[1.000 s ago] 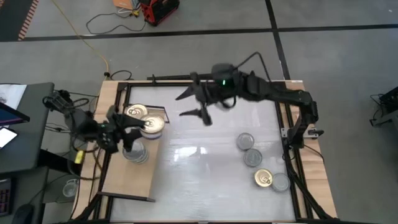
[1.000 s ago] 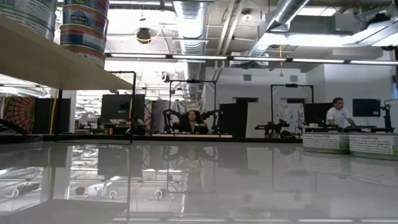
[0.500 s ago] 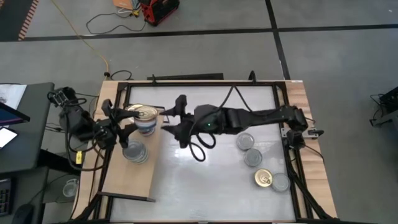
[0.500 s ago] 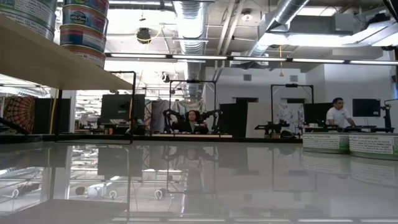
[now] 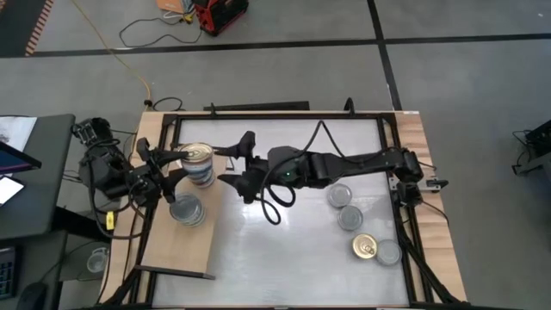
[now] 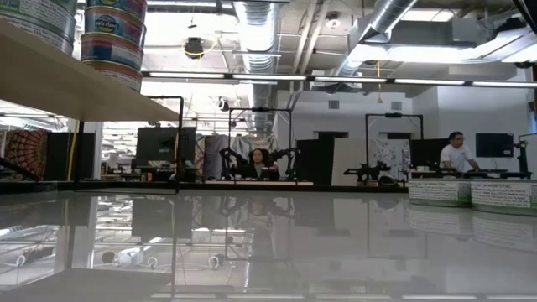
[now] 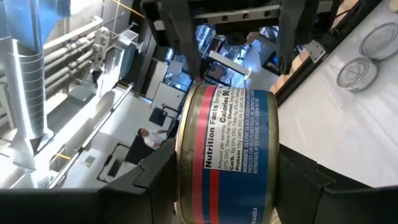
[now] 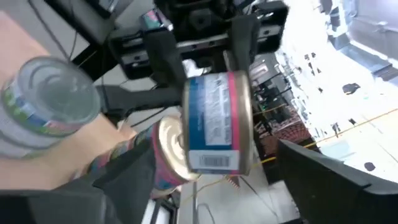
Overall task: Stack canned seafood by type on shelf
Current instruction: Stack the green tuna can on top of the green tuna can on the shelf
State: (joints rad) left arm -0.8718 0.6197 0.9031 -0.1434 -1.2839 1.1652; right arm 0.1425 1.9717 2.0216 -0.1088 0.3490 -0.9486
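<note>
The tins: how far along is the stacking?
Two stacks stand on the shelf: a silver-topped stack and a gold-topped stack. The left tool grips one tin over the gold-topped stack; the right tool is open beside it. Left to do: four tins on the table.

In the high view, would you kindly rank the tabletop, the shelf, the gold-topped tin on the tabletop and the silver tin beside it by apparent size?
1. the tabletop
2. the shelf
3. the gold-topped tin and the silver tin, which look alike
</note>
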